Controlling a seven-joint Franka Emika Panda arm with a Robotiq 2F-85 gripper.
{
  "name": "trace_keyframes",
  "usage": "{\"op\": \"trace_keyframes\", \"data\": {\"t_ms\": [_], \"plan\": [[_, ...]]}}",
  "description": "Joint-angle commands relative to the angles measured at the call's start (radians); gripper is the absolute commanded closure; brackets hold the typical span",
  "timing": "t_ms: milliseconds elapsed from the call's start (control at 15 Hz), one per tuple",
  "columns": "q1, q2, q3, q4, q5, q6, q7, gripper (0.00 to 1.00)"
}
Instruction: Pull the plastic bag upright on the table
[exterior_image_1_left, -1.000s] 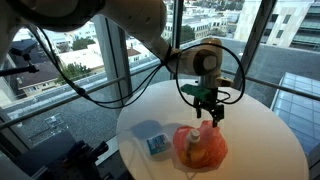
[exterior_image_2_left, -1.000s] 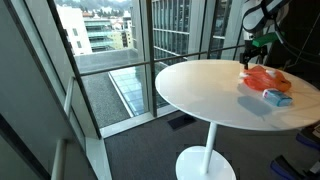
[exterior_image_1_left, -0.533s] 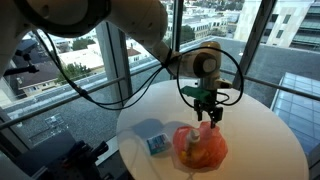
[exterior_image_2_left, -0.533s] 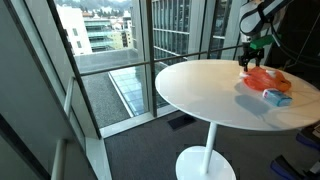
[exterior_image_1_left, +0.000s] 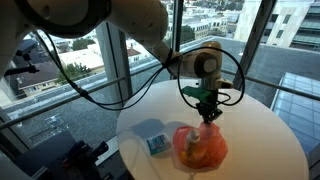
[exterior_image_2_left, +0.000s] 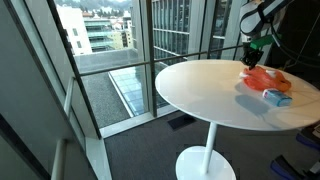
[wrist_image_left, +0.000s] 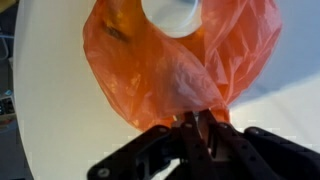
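Jaws pinch the crinkly orange-red plastic bag (wrist_image_left: 150, 80).

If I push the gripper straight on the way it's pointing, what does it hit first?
The plastic bag: the gripper looks shut on its bunched top in the wrist view, so it would press into the bag at once, then probably the table beneath.

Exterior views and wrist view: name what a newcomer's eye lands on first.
The orange bag glows against the white table, a pale object showing through it. The gripper pinches its gathered top in the wrist view. A small blue packet lies beside the bag.
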Motion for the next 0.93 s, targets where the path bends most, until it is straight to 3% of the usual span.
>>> {"op": "trace_keyframes", "data": {"t_ms": [0,533,600,733,867], "plan": [[-0.001,-0.017,-0.007,0.009,0.006,-0.008,-0.006,1.00],[-0.008,-0.099,-0.003,-0.032,0.014,-0.001,-0.011,0.99],[-0.009,-0.105,-0.003,-0.033,0.014,-0.004,-0.012,0.73],[-0.011,-0.109,-0.002,-0.033,0.016,-0.012,-0.014,0.69],[-0.010,-0.107,-0.002,-0.032,0.014,-0.021,-0.013,0.54]]}}
